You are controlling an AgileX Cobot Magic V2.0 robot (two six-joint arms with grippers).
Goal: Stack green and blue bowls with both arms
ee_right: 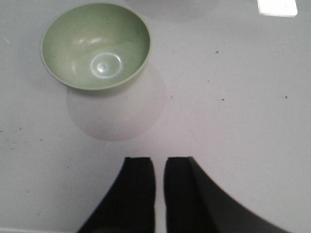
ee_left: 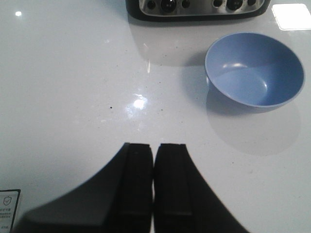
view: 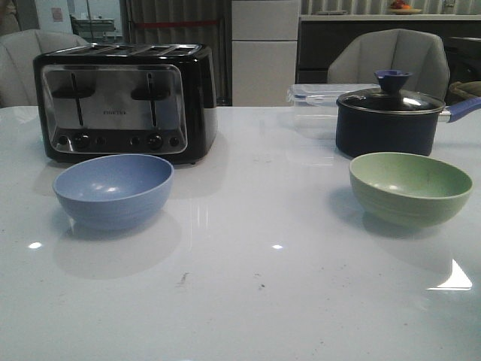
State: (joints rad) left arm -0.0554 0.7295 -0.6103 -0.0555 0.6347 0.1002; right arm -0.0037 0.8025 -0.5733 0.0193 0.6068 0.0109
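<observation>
White glossy tabletop (view: 248, 301) is filling every view, lamps glinting off it, chairs and a counter sitting dim behind. Starting at the left gripper (ee_left: 153, 150): its black fingers are slightly apart, nothing between them, hanging over bare table. Out beyond it, the blue bowl (ee_left: 254, 69) is sitting upright and empty, just in front of the toaster (ee_left: 197, 7). Over to the right gripper (ee_right: 159, 162): its fingers are nearly together, a thin slit showing, holding nothing. Ahead of it the green bowl (ee_right: 95, 45) is resting upright, a small ring moulded into its floor.

From the front, the blue bowl (view: 113, 189) is standing on the left before the black-and-chrome toaster (view: 124, 101), the green bowl (view: 410, 186) well apart on the right, near the dark blue lidded pot (view: 389, 113) and a clear container (view: 316, 94).

Both bowls are looking slightly shiny, smooth and round-walled with thin rims, probably light, stiff plastic or melamine, so they are likely skidding easily on this slick surface. My judgement: pinching the rim, one finger inside and one outside, is offering the surest hold; the curved outer wall is giving little purchase.
</observation>
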